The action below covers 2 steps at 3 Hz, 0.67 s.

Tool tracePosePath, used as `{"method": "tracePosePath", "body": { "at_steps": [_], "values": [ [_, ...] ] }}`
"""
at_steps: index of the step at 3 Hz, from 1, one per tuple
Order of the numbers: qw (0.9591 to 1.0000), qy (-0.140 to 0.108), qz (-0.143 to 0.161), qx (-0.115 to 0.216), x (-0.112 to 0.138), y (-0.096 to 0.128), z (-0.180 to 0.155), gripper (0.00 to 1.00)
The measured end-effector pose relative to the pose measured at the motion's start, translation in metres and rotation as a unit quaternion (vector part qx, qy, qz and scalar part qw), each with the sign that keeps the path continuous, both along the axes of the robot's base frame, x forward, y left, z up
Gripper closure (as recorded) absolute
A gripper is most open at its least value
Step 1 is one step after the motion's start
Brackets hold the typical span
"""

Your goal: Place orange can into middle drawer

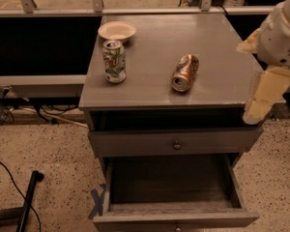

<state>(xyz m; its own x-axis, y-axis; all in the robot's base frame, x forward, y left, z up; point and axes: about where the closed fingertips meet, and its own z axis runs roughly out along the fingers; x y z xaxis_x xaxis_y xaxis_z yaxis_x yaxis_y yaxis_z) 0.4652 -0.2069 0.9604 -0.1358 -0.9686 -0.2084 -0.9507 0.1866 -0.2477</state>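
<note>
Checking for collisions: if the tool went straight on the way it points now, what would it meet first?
The tool, at the right edge by the cabinet, points downward. It would likely meet the right wall of the open middle drawer, or the floor beside it; depth is unclear.

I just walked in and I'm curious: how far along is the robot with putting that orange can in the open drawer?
Done: the middle drawer is pulled open. In hand: nothing; the orange can lies on its side on the cabinet top, and the gripper hangs at the cabinet's right edge, apart from it. Left: grasp the can, lower it into the drawer, release.
</note>
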Motion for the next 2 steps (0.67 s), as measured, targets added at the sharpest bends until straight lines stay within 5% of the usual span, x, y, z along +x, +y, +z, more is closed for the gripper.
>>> {"method": "tracePosePath", "body": {
  "at_steps": [1,2],
  "values": [
    [0.9951,-0.018,0.095,-0.017,0.048,0.025,-0.028,0.00],
    [0.9796,-0.067,0.189,-0.007,0.073,0.052,-0.040,0.00]
  ]
}}
